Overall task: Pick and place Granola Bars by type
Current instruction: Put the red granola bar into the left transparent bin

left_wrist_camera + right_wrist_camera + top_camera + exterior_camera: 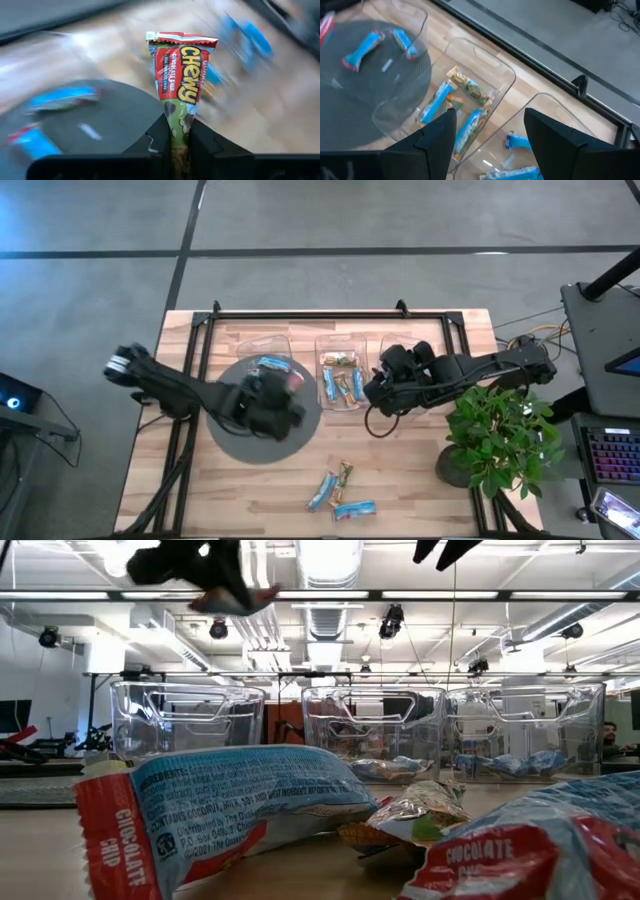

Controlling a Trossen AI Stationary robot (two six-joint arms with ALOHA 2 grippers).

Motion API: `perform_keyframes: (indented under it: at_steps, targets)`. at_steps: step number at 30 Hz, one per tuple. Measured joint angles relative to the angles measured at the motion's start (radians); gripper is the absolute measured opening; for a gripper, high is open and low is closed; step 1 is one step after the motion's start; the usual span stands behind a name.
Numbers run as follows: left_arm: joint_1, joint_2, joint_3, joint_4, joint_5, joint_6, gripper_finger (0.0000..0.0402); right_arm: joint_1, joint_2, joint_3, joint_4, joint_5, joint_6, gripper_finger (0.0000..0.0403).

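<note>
Nearest us, a few loose bars (338,492) lie on the wooden surface (400,470); farther back, our left hand (180,145) grips a red Chewy bar (181,80) above the gray disc (225,442), while our right hand (490,135) hangs open over the clear bins (485,70).

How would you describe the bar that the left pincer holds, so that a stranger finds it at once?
Look over the dark round mat on the left of the wooden table. There the left pincer is shut on a Chewy bar, standing up between its fingers. Its wrapper is red and green with yellow letters, unlike the blue bars nearby.
</note>
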Motion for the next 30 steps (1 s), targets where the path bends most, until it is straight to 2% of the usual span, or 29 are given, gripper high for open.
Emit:
perform_keyframes:
  at_steps: [3, 6, 8, 11, 13, 15, 19, 24, 26, 30]
  targets:
    - [0.059, -0.142, -0.155, 0.019, -0.045, -0.175, 0.0021, 0.0, -0.01, 0.002, 0.0, 0.014, 0.023, 0.0224]
    - [0.109, -0.284, -0.367, 0.153, -0.049, -0.363, 0.0021, 0.0, -0.013, 0.002, 0.0, 0.015, 0.041, 0.0224]
    - [0.141, -0.358, -0.525, 0.33, -0.025, -0.408, 0.0028, 0.0, -0.013, 0.002, 0.0, 0.017, 0.041, 0.0224]
    - [0.183, -0.433, -0.731, 0.706, 0.035, -0.381, 0.0045, 0.001, -0.009, 0.002, 0.002, 0.018, 0.04, 0.0224]
    - [0.203, -0.449, -0.832, 0.96, 0.051, -0.36, 0.006, 0.001, -0.006, 0.002, 0.003, 0.018, 0.032, 0.0224]
    - [0.223, -0.45, -0.9, 1.105, 0.052, -0.356, 0.008, 0.001, -0.003, 0.002, 0.003, 0.018, 0.028, 0.0224]
    - [0.243, -0.462, -0.941, 1.146, 0.05, -0.373, 0.0134, 0.001, -0.003, 0.001, 0.003, 0.018, 0.022, 0.0224]
    - [0.243, -0.484, -0.925, 1.138, 0.033, -0.416, 0.0192, 0.001, -0.003, 0.001, -0.004, 0.016, -0.005, 0.0224]
    - [0.22, -0.502, -0.889, 1.168, 0.047, -0.317, 0.0201, 0.001, -0.003, 0.001, -0.004, 0.007, -0.034, 0.0224]
    - [0.127, -0.508, -0.758, 1.234, 0.153, 0.095, 0.0204, 0.001, 0.0, 0.0, -0.002, -0.04, -0.119, 0.0224]
